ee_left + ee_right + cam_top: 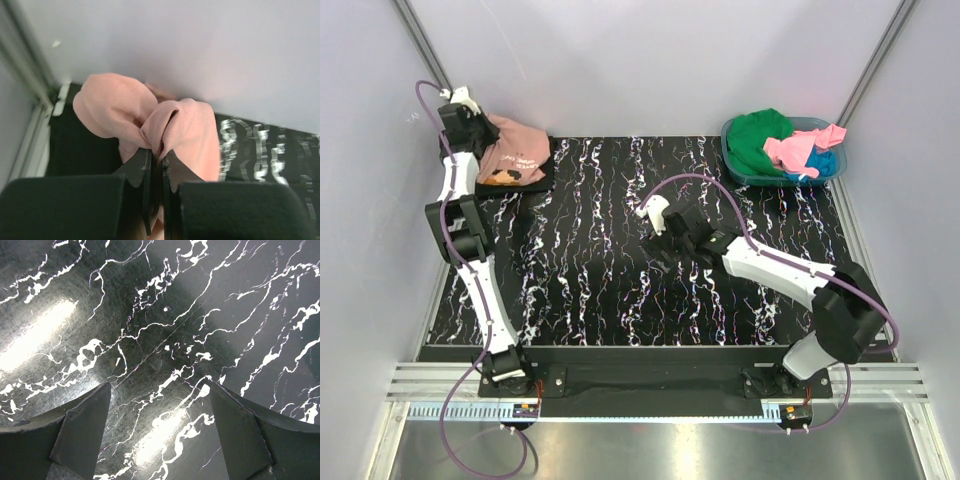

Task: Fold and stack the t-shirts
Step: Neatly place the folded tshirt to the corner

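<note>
Pinching the salmon-pink tee [515,150] with the left gripper [468,118] in the far-left corner, while the right gripper [662,250] hangs open mid-table.

Going from the left: in the left wrist view the left gripper [156,157] has its fingers [137,167] pressed nearly together on a bunched fold of the salmon-pink tee [120,107]. The cloth sticks up right at the tips and balloons out past them toward the wall. The overhead view shows that tee crumpled, print side up, on what looks like a black tee [549,160]. In the middle, the right gripper [157,430] has its fingers [82,430] spread wide with only the marbled table [150,315] between them and no cloth anywhere near. Far right at the back, the teal basket [735,175] holds the green tee [755,140], bright pink tee [800,150] and blue tee [825,162] in a heap, well apart from both grippers.
</note>
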`<state>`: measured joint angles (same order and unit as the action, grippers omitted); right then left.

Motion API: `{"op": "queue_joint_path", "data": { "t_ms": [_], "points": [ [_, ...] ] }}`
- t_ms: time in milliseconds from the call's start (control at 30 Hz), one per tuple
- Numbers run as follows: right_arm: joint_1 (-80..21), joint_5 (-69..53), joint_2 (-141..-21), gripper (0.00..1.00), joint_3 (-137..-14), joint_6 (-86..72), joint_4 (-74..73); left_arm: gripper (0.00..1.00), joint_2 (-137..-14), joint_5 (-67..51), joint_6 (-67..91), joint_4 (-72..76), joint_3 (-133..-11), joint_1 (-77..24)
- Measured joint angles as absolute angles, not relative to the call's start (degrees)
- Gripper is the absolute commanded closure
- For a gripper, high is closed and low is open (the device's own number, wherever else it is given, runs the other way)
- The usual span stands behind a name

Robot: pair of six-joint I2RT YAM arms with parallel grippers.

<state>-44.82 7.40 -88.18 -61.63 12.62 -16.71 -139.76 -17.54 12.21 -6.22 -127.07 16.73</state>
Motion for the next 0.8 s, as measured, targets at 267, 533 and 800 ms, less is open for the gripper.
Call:
{"op": "queue_joint_path", "data": {
  "t_ms": [267,533,800],
  "points": [
    [-44.8,6.8,-92.0,0.14,-63.2,11.8,-17.0,1.00,-141.9,-17.3,12.6,-6.3,-127.5,18.0],
    [-44.7,6.8,-91.3,0.14,-63.5,11.3,-17.1,1.00,-131.3,-17.1,14.2,-6.6,-118.6,13.7],
    [-44.6,6.8,-83.2,0.15,-59.3,10.0,-17.0,1.00,-116.7,-17.2,16.5,-4.8,-112.5,7.2]
  ]
}}
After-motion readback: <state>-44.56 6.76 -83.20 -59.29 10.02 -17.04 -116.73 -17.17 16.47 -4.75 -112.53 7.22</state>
